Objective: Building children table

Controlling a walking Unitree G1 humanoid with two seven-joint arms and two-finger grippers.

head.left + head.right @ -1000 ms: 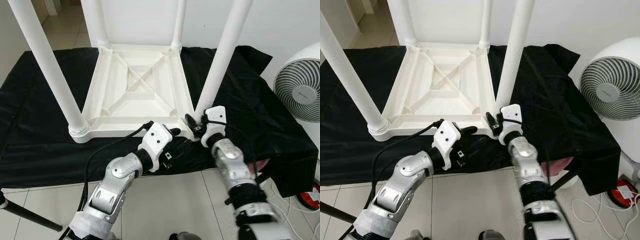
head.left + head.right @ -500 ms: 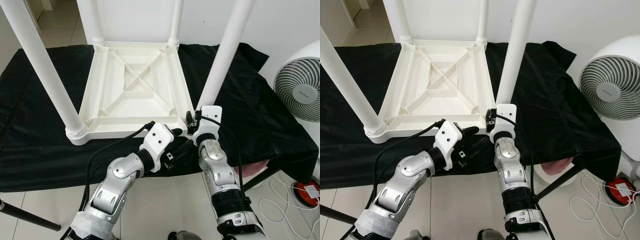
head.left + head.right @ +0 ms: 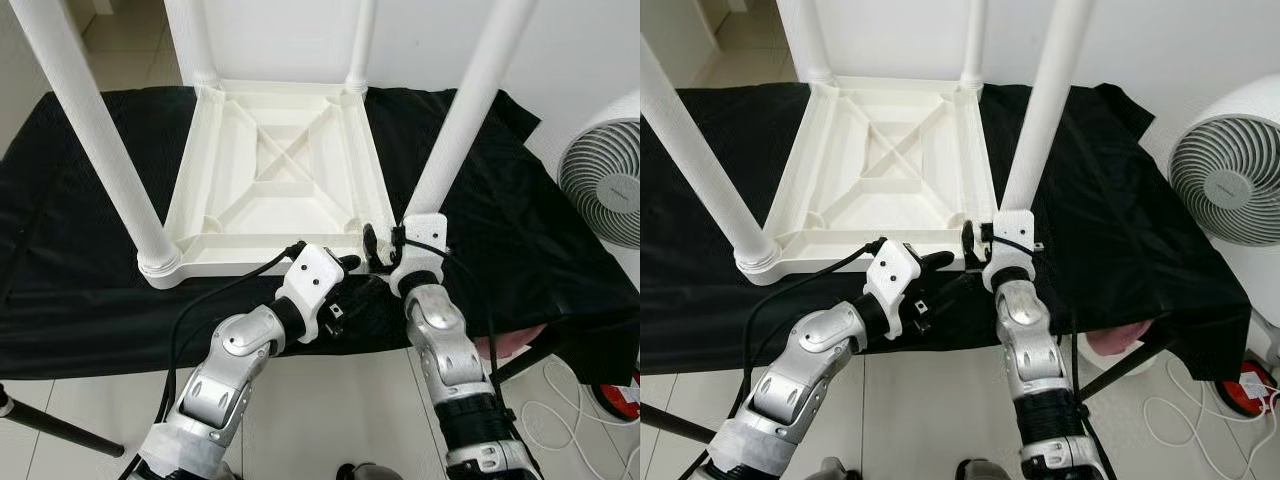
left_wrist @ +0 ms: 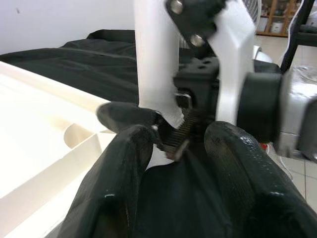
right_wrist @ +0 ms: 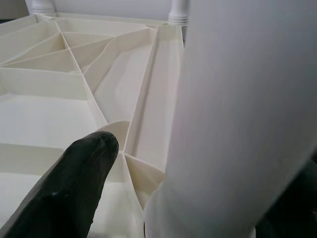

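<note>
The white children's table (image 3: 270, 170) lies upside down on a black cloth, its four legs pointing up. My right gripper (image 3: 385, 246) is at the base of the near right leg (image 3: 465, 120). In the right wrist view one black finger (image 5: 64, 193) stands a little apart from that leg (image 5: 237, 109), so the gripper is open. My left gripper (image 3: 351, 279) hovers open at the table's front edge, just left of the right gripper. In the left wrist view its two fingers (image 4: 119, 198) frame the right gripper's white mount, with nothing held.
The black cloth (image 3: 80, 290) covers a low platform that ends just in front of my arms. A white fan (image 3: 605, 180) stands at the right. A black stand leg (image 3: 50, 430) crosses the tiled floor at the lower left. White cables and a red object (image 3: 630, 400) lie at the lower right.
My right forearm has swung inward, and its gripper moved left, closer to the base of the near right leg. The left arm has stayed in place. The camera shifted slightly.
</note>
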